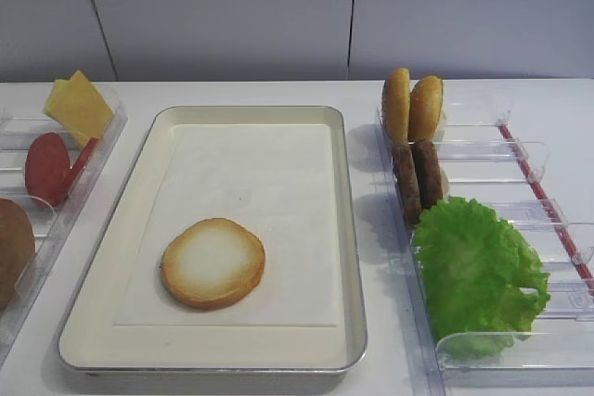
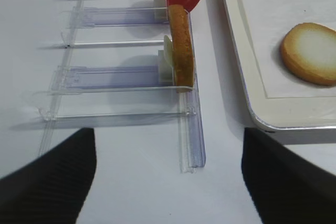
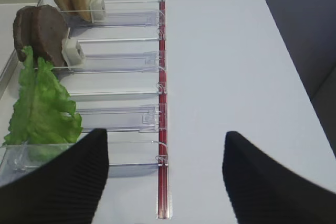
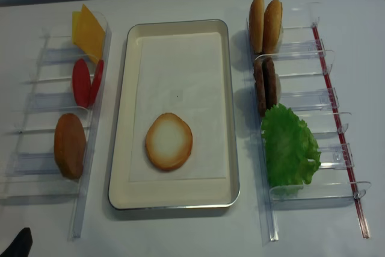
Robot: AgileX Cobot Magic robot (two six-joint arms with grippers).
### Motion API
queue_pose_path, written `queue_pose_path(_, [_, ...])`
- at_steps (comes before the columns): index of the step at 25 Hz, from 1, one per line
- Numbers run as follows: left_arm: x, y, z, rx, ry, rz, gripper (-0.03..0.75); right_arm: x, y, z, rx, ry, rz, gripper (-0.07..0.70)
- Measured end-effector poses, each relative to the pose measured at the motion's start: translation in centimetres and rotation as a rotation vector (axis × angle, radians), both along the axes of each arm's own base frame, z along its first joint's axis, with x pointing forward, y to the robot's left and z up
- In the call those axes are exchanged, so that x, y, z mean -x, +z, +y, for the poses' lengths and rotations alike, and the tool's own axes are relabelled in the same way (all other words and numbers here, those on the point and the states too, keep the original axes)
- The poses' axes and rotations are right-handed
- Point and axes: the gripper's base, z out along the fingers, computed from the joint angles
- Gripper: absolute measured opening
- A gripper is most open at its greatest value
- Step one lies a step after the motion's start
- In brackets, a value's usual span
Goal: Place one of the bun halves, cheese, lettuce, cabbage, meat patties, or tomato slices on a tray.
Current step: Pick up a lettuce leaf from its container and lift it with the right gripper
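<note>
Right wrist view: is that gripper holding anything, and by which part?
Nothing is held. The right gripper is open over bare table and the near end of the clear rack, with the lettuce untouched to its left.

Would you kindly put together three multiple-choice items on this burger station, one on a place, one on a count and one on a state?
1. Where does the bun half with the pale cut face lie?
A. On the tray's liner, towards the near end
B. In the right rack
C. On the bare table

2. How many meat patties stand in the right rack?
A. One
B. Two
C. Four

3. How does the right tool stand?
A. Shut on the lettuce
B. Open, holding nothing
C. Shut on a patty

Key: 1 A, the bun half rests flat inside the tray. 2 B, a pair of meat patties stands on edge behind the lettuce. 3 B, the right tool shows its fingers wide apart with only rack and table between them.
</note>
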Motion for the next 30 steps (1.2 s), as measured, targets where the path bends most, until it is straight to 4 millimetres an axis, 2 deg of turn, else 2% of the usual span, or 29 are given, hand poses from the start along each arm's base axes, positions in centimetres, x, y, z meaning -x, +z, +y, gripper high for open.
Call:
queue_pose_path(15, [0.0, 0.0, 0.0, 0.0, 0.0, 0.0, 0.556, 0.0, 0.0, 0.0, 0.0, 0.0, 0.0, 0.505])
queue_pose_path(20, [0.0, 0.0, 0.0, 0.0, 0.0, 0.0, 0.556, 0.0, 0.3, 0.8, -0.058, 0.072, 0.022, 0.505])
queue_pose_path(24, [0.0, 0.0, 0.0, 0.0, 0.0, 0.0, 0.556, -1.4, 1.5, 2.0, -0.152, 0.174, 0.106, 0.505])
queue_pose_path(30, [0.0, 0.0, 0.0, 0.0, 0.0, 0.0, 0.556, -5.6, 2.4, 4.0, -0.296, 0.365, 0.211, 0.505])
